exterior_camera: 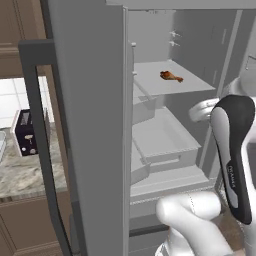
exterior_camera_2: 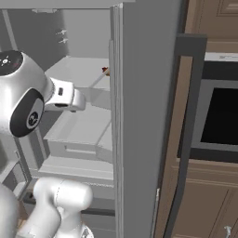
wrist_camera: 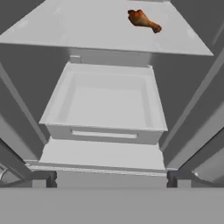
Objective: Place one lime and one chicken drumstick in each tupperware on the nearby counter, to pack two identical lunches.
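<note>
One chicken drumstick (exterior_camera: 171,76) lies on the upper white shelf of the open fridge. It shows near the top of the hand view (wrist_camera: 143,20) and as a small brown sliver past the door edge (exterior_camera_2: 106,70). My gripper (wrist_camera: 111,179) is open, empty, and held in front of the fridge, below and short of the drumstick. Its dark fingertips (wrist_camera: 46,179) stand wide apart. The counter (exterior_camera: 25,175) shows at the left, past the fridge door. Lime and tupperware are out of view.
The open grey fridge door (exterior_camera: 95,125) stands close on the left, with another door panel (exterior_camera_2: 144,116) on the right. A white drawer (wrist_camera: 105,105) sits under the shelf. A dark toaster (exterior_camera: 25,132) is on the counter. A built-in oven (exterior_camera_2: 223,116) is at the right.
</note>
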Tool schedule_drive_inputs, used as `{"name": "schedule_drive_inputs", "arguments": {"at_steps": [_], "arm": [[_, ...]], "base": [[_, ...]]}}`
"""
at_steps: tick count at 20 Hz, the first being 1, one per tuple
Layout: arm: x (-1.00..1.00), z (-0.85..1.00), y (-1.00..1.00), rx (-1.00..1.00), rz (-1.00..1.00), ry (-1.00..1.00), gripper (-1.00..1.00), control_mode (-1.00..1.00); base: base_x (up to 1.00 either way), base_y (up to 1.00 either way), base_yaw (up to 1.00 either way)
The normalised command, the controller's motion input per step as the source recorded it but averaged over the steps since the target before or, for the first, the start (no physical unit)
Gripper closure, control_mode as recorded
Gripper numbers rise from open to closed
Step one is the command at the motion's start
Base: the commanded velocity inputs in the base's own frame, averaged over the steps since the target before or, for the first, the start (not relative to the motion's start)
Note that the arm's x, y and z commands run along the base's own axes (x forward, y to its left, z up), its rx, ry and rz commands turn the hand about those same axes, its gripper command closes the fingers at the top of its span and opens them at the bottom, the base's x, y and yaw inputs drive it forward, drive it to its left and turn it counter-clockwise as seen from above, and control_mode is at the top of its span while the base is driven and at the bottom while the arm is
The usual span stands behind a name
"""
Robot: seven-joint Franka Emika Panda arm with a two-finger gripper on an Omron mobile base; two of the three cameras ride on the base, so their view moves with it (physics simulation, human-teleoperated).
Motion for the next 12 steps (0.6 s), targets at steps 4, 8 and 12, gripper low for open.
{"name": "schedule_drive_inputs", "arguments": {"at_steps": [4,8,12], "arm": [[0.63,0.01,0.00,0.00,0.00,0.00,-1.00,-1.00],[0.72,0.00,0.00,0.00,0.01,0.00,-1.00,-1.00],[0.74,0.00,0.00,0.00,0.00,0.02,-1.00,-1.00]], "base": [[0.00,0.00,0.00],[0.00,0.00,0.00],[0.00,0.00,0.00]]}}
